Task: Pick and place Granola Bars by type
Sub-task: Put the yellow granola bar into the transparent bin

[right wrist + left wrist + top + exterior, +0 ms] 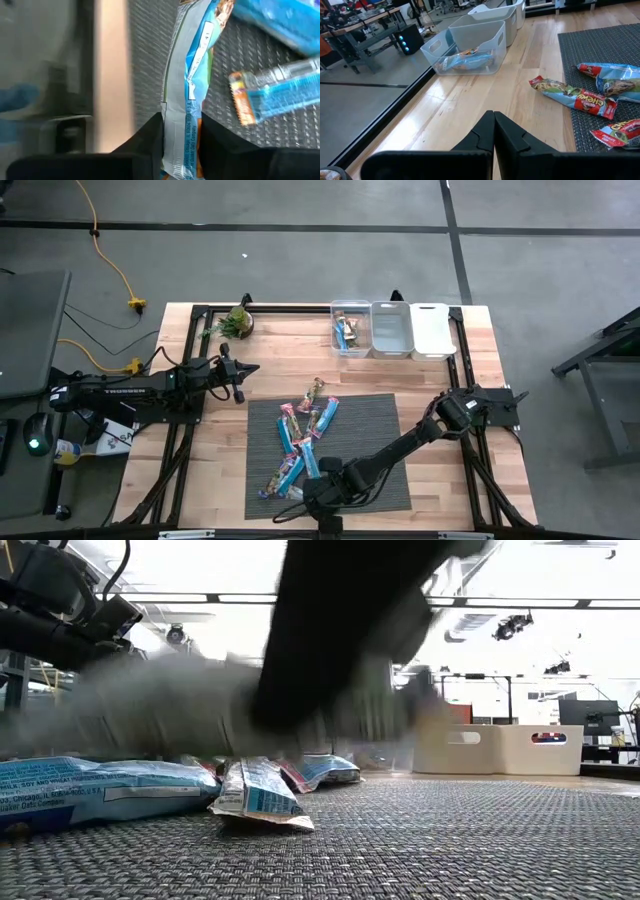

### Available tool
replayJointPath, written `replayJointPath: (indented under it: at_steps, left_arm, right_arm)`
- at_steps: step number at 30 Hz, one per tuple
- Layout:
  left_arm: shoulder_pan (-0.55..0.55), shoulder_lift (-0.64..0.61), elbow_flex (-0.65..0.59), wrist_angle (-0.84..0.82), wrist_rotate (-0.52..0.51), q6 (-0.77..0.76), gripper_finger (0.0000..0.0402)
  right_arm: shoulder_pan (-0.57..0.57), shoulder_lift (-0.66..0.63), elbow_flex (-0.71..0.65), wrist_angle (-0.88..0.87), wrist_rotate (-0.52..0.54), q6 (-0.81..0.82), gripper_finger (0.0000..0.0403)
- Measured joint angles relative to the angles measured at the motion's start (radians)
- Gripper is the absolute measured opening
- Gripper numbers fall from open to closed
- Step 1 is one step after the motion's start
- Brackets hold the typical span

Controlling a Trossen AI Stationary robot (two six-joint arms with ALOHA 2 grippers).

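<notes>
Blue bar [187, 100] between right jaws, clearest in wrist view.

Two dark jointed arms — white lettering along the left arm [110, 389] — black angular claws.

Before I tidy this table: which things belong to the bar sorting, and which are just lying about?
Part of the job:
- granola bars piled on the grey mat
- blue-wrapped bar between the right claw fingers
- three bins, the first already holding bars

Just lying about:
- potted plant
- yellow cable on the floor
</notes>
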Motion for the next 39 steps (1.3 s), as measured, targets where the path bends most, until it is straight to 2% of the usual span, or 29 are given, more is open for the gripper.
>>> replayJointPath:
  at_steps: [5,10,14,20,27,31,34,39]
  left_arm:
    - [0.0,0.0,0.0,0.0,0.0,0.0,0.0001]
    - [0.0,0.0,0.0,0.0,0.0,0.0,0.0001]
    - [0.0,0.0,0.0,-0.001,0.0,0.0,0.0001]
    - [0.0,0.0,0.0,0.0,0.0,0.0,0.0001]
    - [0.0,0.0,0.0,0.0,-0.001,0.0,0.0001]
    - [0.0,0.0,0.0,0.0,-0.001,0.0,0.0001]
    - [0.0,0.0,0.0,0.0,-0.001,0.0,0.0001]
    - [0.0,0.0,0.0,0.0,-0.001,0.0,0.0001]
  right_arm:
    - [-0.015,-0.053,0.001,0.058,-0.087,0.001,0.0083]
    - [-0.045,-0.114,0.002,0.238,-0.272,0.015,0.0083]
    - [-0.074,-0.141,0.002,0.469,-0.435,0.038,0.0083]
    - [-0.123,-0.154,0.002,0.961,-0.643,0.146,0.0082]
    - [-0.165,-0.154,0.003,1.559,-0.756,0.278,0.0082]
    - [-0.181,-0.154,0.003,1.815,-0.807,0.341,0.0082]
    - [-0.185,-0.154,0.003,1.934,-0.836,0.378,0.0082]
    - [-0.184,-0.154,0.003,1.992,-0.88,0.391,0.0082]
